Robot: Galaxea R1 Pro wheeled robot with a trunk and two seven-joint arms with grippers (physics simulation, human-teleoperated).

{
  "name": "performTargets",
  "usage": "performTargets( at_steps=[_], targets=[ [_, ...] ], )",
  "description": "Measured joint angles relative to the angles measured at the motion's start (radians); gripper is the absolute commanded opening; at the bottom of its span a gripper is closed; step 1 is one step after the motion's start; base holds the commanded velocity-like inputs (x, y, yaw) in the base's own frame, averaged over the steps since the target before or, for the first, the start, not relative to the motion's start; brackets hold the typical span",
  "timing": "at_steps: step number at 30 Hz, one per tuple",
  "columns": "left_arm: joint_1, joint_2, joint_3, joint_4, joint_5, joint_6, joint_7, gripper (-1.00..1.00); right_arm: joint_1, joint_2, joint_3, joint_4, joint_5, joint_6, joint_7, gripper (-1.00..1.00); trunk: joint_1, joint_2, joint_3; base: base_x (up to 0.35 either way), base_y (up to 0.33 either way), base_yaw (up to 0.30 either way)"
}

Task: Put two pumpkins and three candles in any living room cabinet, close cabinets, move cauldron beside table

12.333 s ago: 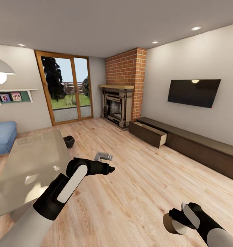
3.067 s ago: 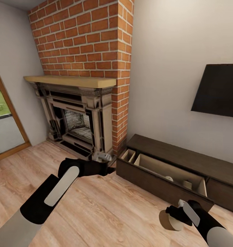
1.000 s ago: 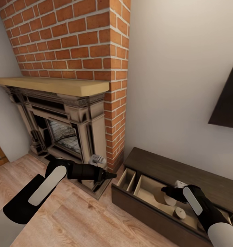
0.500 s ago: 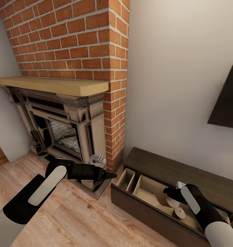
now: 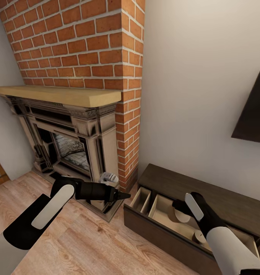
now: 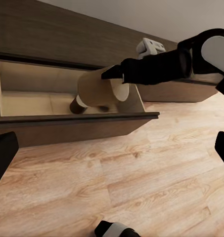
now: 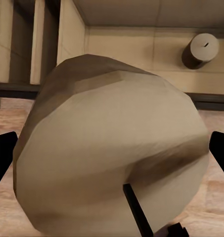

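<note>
My right gripper [image 5: 178,209] is shut on a stubby tan candle [image 5: 180,217] and holds it on its side over the open drawer of the long dark brown cabinet [image 5: 191,187]. In the right wrist view that candle [image 7: 112,148] spans the width between the two fingers. A second candle [image 5: 200,236] stands on the pale drawer bottom beside it, also seen as a small upright cylinder [image 7: 201,49]. The left wrist view looks across at the held candle [image 6: 99,89] and the right gripper [image 6: 116,74]. My left gripper [image 5: 120,195] hangs open and empty left of the drawer.
An ornate fireplace [image 5: 69,145] under a red brick chimney [image 5: 88,46] stands just left of the cabinet. A black TV [image 5: 252,110] hangs on the wall above it. Light wood floor [image 5: 80,244] lies in front of the drawer.
My right arm has swung left and further over the drawer, carrying the candle deeper above its main compartment. The left arm and the second candle have stayed put.
</note>
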Motion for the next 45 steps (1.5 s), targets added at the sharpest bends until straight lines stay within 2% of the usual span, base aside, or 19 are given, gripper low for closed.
performTargets(
  at_steps=[16, 45],
  targets=[
    [0.000, -0.001, -0.001, 0.000, -0.001, 0.000, 0.000, 1.00, -0.021, 0.021, -0.003, 0.037, 0.000, -0.009, -0.005, -1.00, 0.000, 0.000, 0.000, 0.000, 0.000, 0.000],
    [0.000, -0.001, 0.001, 0.000, -0.002, 0.000, 0.000, 1.00, -0.021, 0.022, -0.006, 0.064, -0.001, -0.011, -0.005, -1.00, 0.000, 0.000, 0.000, 0.104, -0.010, 0.000]
  ],
)
